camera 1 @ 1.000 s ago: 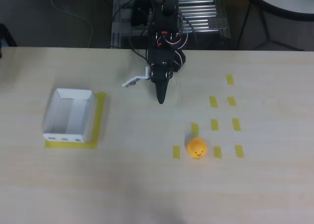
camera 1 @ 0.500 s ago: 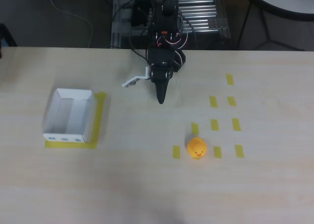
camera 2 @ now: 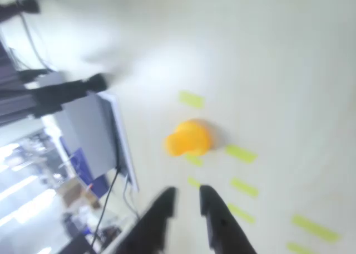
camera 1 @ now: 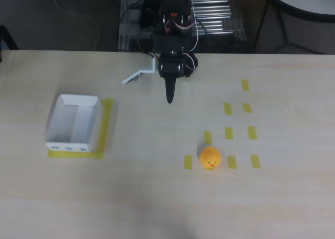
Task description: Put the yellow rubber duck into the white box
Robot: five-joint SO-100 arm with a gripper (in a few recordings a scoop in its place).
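Note:
In the overhead view the yellow rubber duck [camera 1: 210, 158] sits on the pale table right of centre, among small yellow tape marks. The white box [camera 1: 71, 145] stands open-topped at the left on a yellow tape square, with blue marks on its near wall. My black gripper [camera 1: 169, 98] hangs at the table's far middle, pointing toward the near edge, well short of the duck and far right of the box. Its fingers taper to one point with nothing held. The blurred wrist view shows the duck [camera 2: 189, 138] ahead of the gripper [camera 2: 187, 191], whose dark fingers [camera 2: 218, 220] stand almost together.
Several yellow tape marks [camera 1: 229, 133] lie right of the duck in rows. A white part [camera 1: 137, 75] sticks out left of the arm. Cables and a metal rack [camera 1: 214, 13] sit beyond the table's far edge. Bare tabletop lies between box and duck.
The arm has drawn back toward the table's far edge and its tip has moved away from the duck. The white part swung up and left. Duck and box have not moved.

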